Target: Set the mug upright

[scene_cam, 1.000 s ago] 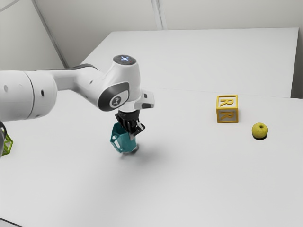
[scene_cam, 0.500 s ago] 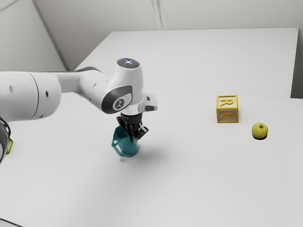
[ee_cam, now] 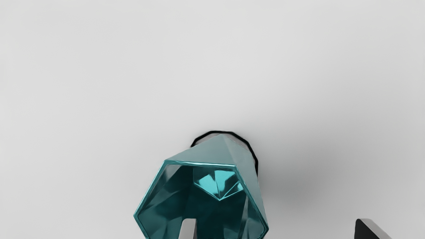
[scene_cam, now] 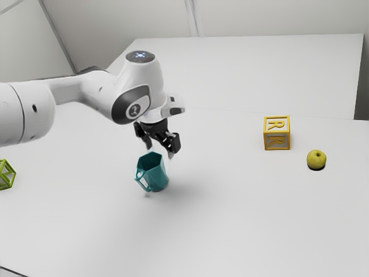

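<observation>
My gripper [scene_cam: 159, 151] is raised just above the teal mug [scene_cam: 155, 176] in the exterior view, its fingers spread wide with nothing held. The mug rests base-down on the table, mouth facing up and handle toward the exterior view's left and front. From the wrist, the open gripper [ee_cam: 276, 229] has one fingertip overlapping the mouth of the mug [ee_cam: 219, 149] and the other off beyond its side. Part of the mug's near side is cut off there, and I cannot tell any slight tilt.
Toward the exterior view's right on the white table [scene_cam: 242, 219] are a yellow-edged letter block [scene_cam: 277, 133] and a yellow-green apple [scene_cam: 316, 159]. A green-framed block [scene_cam: 6, 175] lies at the far left edge of that view.
From down at the mug's rim, my gripper has risen and shifted toward the exterior view's left, fingers now wide apart. The mug has been let go and its mouth is in clear sight.
</observation>
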You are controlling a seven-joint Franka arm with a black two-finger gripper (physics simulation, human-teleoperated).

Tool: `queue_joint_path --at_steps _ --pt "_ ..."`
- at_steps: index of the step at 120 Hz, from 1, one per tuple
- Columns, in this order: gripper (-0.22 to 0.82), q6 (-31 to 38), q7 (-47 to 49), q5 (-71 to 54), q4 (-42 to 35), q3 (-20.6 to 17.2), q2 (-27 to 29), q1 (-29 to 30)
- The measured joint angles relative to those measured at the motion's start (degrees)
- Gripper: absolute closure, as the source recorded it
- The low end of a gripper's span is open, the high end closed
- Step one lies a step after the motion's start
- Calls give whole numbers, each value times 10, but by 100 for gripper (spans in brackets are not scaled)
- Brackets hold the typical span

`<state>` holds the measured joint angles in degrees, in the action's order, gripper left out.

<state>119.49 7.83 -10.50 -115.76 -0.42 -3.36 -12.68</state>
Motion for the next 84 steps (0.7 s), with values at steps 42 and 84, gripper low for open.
queue_joint_path --at_steps 42,84 --pt "2 -77 -48 70 72 45 71 20" --pt "0 -187 -131 94 178 10 49 154"
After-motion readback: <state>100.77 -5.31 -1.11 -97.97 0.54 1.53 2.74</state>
